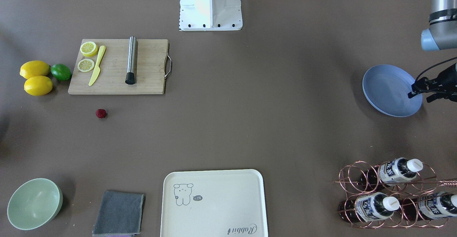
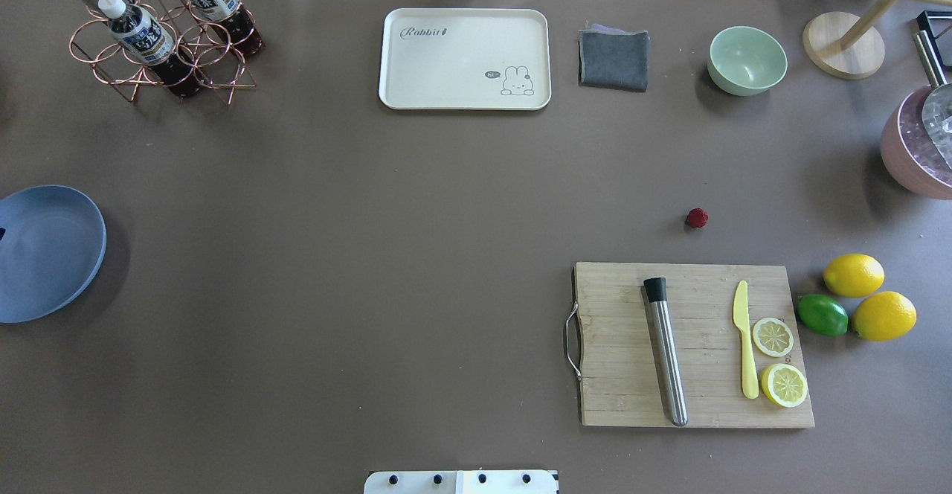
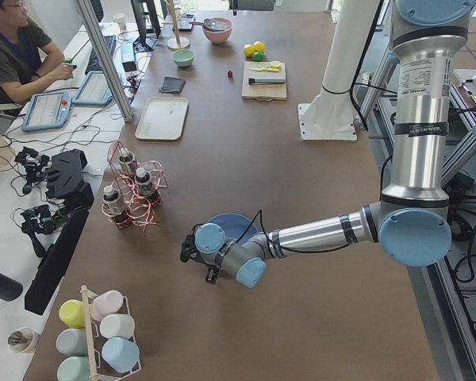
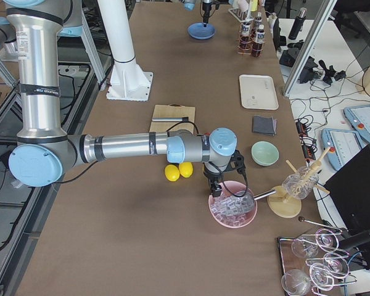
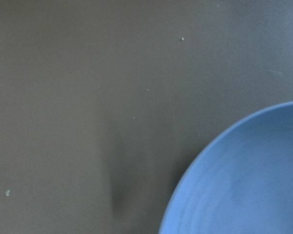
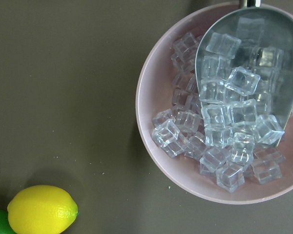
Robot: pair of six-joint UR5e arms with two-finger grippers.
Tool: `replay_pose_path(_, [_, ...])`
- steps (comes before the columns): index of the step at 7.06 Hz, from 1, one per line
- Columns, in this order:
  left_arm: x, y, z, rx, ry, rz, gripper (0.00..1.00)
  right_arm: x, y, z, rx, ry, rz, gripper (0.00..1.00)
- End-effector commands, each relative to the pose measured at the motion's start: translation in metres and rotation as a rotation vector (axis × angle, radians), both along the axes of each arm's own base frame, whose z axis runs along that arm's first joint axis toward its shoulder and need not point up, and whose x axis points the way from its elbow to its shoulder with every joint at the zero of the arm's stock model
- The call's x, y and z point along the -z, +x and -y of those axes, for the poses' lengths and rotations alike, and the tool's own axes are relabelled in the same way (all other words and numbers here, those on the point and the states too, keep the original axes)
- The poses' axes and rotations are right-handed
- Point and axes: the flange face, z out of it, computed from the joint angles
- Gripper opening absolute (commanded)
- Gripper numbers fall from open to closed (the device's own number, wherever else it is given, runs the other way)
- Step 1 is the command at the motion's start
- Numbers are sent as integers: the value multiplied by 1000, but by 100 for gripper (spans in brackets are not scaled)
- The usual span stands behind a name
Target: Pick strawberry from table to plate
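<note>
The strawberry (image 1: 101, 113) (image 2: 697, 218), small and dark red, lies alone on the brown table (image 2: 372, 256) just off the cutting board's far edge. At the table's left end sits the blue plate (image 1: 387, 87) (image 2: 44, 252) (image 5: 249, 185), with nothing on it. My left gripper (image 1: 415, 90) (image 3: 193, 252) hovers at the plate's outer rim; its fingers are well open; I cannot tell whether they are closing. My right gripper (image 4: 217, 188) hangs over a pink bowl of ice at the other end, wide open. Neither wrist view shows fingers.
A wooden cutting board (image 2: 617, 397) holds a steel muddler, a yellow knife and lemon slices. Two lemons (image 2: 853, 274) and a lime (image 2: 822, 315) lie beside it. A cream tray (image 2: 465, 59), grey cloth (image 2: 613, 59), green bowl (image 2: 747, 60), bottle rack (image 2: 160, 33) and pink ice bowl (image 6: 156, 122) stand around.
</note>
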Motion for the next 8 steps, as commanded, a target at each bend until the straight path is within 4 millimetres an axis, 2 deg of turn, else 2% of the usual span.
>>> replay_pose_path(1, [0, 2, 0, -3, -2, -3, 0, 0, -1, 0, 1, 1, 0, 100])
replay_pose_path(2, [3, 2, 0, -5, 0, -9, 0, 2, -1, 1, 1, 4, 0, 100])
replay_pose_path(3, [15, 5, 3, -5, -5, -40, 0, 8, -2, 5, 0, 13, 2, 100])
replay_pose_path(4, [45, 11, 5, -14, -43, -125, 0, 32, -10, 18, -37, 6, 7, 100])
replay_pose_path(5, [80, 16, 13, 23, -86, -179, 0, 65, -37, 31, -78, -28, 15, 100])
replay_pose_path(6, [126, 21, 25, 86, -122, -218, 0, 92, -62, 41, -99, -50, 27, 100])
replay_pose_path(7, [169, 43, 32, 121, -174, -252, 0, 114, -91, 39, -100, -84, 50, 100])
replay_pose_path(8, [212, 78, 23, 132, -207, -272, 0, 141, -118, 47, -115, -112, 68, 100])
